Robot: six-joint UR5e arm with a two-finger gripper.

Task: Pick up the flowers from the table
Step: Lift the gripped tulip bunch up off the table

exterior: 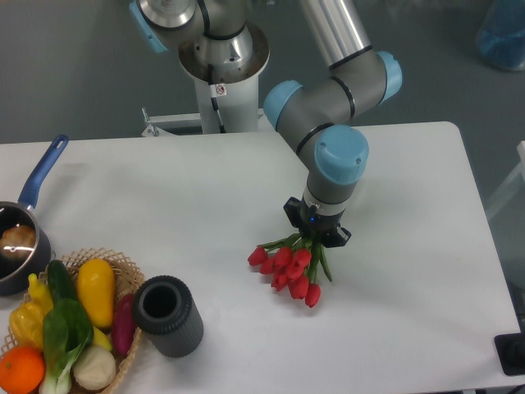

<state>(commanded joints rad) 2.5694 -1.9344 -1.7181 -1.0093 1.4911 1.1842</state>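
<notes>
1. At the left edge of the frame a dark saucepan [15, 250] with a blue handle sits on the table [164, 197], something pale and brownish inside it (too small to name).
2. In the lower left corner a round wicker basket [123, 271] holds an orange [18, 369], a yellow pepper [25, 322], a yellow squash [96, 289], a dark green cucumber [59, 279], a bok choy [64, 336] and a purple piece of produce [123, 324].
3. Just right of the basket, touching its rim, a dark grey ribbed cylinder [168, 316] stands upright, its open end facing up.
4. Right of centre hang the flowers [287, 267], red buds fanned toward the lower left and lower middle, green stems and leaves running up under the gripper [316, 238].
5. The gripper points straight down over the stem end; its jaws seem closed around the stems, though the black fingers hide the contact.
6. The grey and blue arm [336, 98] rises from there toward the top centre, to its white base [221, 90].
</notes>
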